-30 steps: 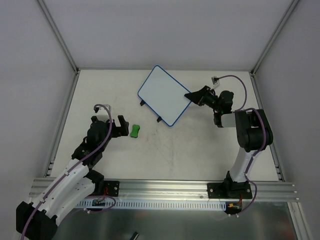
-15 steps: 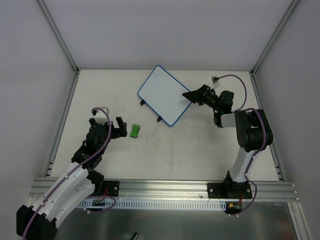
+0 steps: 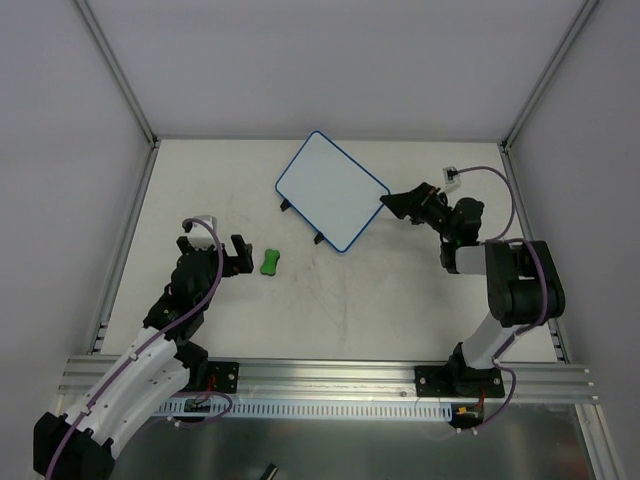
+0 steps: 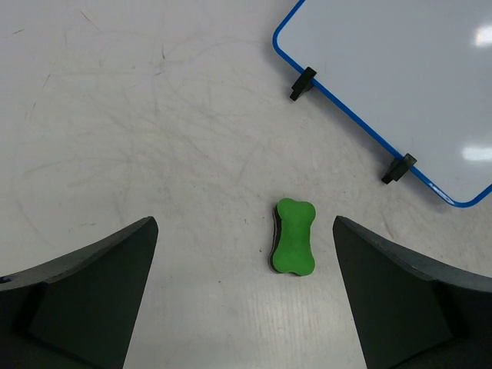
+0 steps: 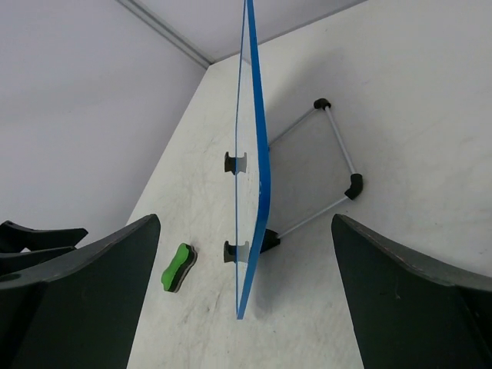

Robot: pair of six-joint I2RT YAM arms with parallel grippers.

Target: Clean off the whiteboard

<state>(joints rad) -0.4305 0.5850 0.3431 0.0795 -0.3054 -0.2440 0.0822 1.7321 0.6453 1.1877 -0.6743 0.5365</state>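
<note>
Left gripper [image 3: 213, 248]: positioned over the left half of the desk [image 3: 400, 310]; fingers [image 4: 84, 300] spread wide, gripping nothing; bare desk surface shows between them in the left wrist view.

Green eraser [image 3: 270, 261]: bone-shaped, lying flat on the desk just right of the left gripper; in the left wrist view it sits ahead of the open fingers, apart from both; it is near the whiteboard's near-left edge but does not touch it.

Whiteboard [image 3: 332, 190]: white panel with thin blue rim and rounded corners, located near the far edge of the desk, about mid-width, rotated so one corner points toward the far edge; two small black feet [image 4: 304, 83] project from its near-left edge; in the right wrist view it is seen edge-on, propped up on a wire stand [image 5: 334, 146] behind it.

Right gripper [image 3: 398, 203]: positioned just beside the whiteboard's right corner; fingers [image 5: 407, 300] fully apart, holding nothing; the board's blue edge lies between them in the right wrist view, clear of both.
</note>
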